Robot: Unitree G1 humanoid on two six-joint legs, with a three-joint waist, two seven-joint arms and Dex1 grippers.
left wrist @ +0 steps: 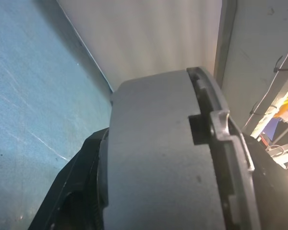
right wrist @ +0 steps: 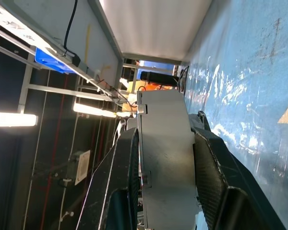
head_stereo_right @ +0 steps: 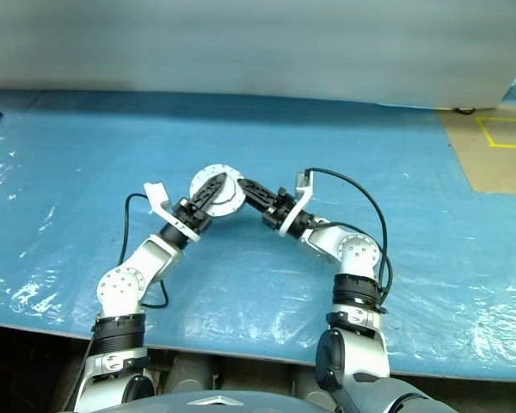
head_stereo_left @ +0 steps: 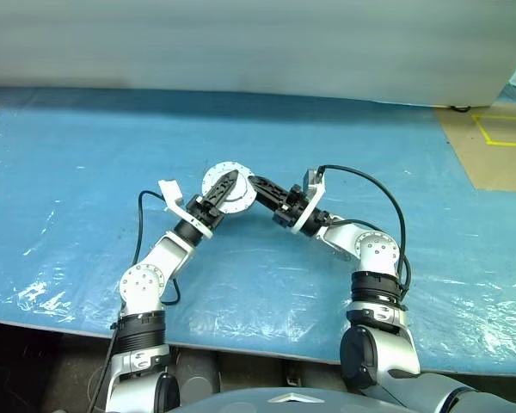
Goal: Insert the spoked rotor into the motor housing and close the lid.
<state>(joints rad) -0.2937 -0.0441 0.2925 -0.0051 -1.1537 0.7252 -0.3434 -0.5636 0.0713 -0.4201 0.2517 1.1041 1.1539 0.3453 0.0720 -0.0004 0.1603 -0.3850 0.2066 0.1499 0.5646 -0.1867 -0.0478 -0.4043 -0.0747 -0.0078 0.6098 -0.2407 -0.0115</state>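
Both grippers hold the silver lid-topped motor housing (head_stereo_left: 226,192) above the blue table (head_stereo_left: 86,172). The right gripper (head_stereo_left: 260,187) clamps its edge; the left gripper (head_stereo_left: 223,190) pinches across it. Best press evenly, keeping it level.

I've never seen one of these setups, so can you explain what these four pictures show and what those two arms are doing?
It is a humanoid robot with two arms. Two pictures look down from its head over a table covered in blue plastic sheet; the other two come from cameras on each wrist. Each arm ends in a two-fingered black claw. The left claw and right claw meet above the sheet, both gripping one round silver-grey disc with small holes around its face. The wrist pictures show that disc's edge up close between the fingers.
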